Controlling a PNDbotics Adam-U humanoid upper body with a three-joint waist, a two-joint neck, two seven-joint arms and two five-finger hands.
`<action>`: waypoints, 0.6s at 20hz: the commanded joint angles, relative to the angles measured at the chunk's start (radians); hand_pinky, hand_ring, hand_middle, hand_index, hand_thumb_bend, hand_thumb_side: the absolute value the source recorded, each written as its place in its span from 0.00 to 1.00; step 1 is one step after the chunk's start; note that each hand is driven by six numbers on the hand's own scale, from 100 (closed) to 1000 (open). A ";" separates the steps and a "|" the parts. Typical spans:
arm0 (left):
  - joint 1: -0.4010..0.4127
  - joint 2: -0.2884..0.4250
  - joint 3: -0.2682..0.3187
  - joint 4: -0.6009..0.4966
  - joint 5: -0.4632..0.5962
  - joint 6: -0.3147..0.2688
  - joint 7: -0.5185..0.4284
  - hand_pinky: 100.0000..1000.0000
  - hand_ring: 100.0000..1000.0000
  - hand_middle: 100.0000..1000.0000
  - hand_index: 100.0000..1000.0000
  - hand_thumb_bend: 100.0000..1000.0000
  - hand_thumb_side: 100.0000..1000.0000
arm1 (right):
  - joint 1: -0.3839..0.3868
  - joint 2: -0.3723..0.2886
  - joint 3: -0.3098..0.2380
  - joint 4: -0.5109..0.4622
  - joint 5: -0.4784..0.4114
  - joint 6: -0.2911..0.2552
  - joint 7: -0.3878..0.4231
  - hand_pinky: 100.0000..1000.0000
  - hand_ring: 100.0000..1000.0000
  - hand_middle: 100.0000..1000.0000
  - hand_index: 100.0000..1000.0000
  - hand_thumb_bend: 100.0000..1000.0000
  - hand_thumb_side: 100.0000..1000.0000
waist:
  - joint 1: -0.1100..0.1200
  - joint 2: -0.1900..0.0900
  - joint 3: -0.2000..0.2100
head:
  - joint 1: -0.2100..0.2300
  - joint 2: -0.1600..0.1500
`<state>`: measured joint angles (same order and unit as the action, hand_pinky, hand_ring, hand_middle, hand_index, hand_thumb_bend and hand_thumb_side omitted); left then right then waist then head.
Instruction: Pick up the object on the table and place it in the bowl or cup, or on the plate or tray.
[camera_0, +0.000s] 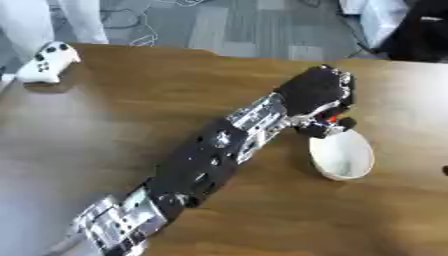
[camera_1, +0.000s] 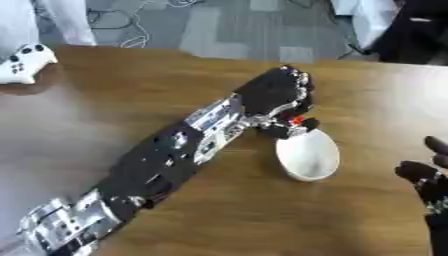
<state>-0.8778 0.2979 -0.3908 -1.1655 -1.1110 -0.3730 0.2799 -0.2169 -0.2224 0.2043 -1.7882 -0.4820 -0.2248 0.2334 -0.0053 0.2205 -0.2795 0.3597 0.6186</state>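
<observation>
Your left hand (camera_0: 319, 92) is curling around a small red object (camera_0: 332, 119), hovering at the white bowl's (camera_0: 343, 172) far rim. Your right hand (camera_1: 426, 180) is resting open right of the bowl; a white game controller (camera_0: 48, 62) is lying well left.

One white bowl (camera_0: 342, 156), one white game controller (camera_0: 48, 62), two robot hands, left hand (camera_0: 319, 95), right hand (camera_1: 424, 180)
</observation>
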 joint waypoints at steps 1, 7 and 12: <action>-0.028 0.001 0.010 0.003 -0.024 -0.012 0.003 0.39 0.00 0.00 0.02 0.19 0.00 | -0.013 -0.021 0.001 -0.023 -0.006 0.004 0.001 0.75 0.68 0.87 0.72 0.00 0.89 | 0.003 -0.013 -0.004 | -0.013 -0.005; -0.064 -0.003 0.006 0.023 -0.047 -0.029 -0.005 0.43 0.00 0.00 0.02 0.17 0.00 | -0.012 -0.025 0.005 -0.020 -0.006 0.009 0.003 0.75 0.68 0.87 0.72 0.00 0.89 | 0.021 -0.020 -0.004 | -0.019 -0.006; -0.077 -0.015 0.006 0.043 -0.062 -0.041 -0.008 0.43 0.00 0.00 0.02 0.16 0.00 | -0.011 -0.026 0.006 -0.020 -0.005 0.011 0.004 0.75 0.68 0.87 0.72 0.00 0.89 | 0.033 -0.028 -0.013 | -0.019 -0.009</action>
<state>-0.9286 0.2838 -0.3910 -1.1161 -1.1628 -0.4084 0.2710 -0.2169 -0.2302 0.2114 -1.7883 -0.4821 -0.2153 0.2378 0.0315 0.2128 -0.2913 0.3487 0.6186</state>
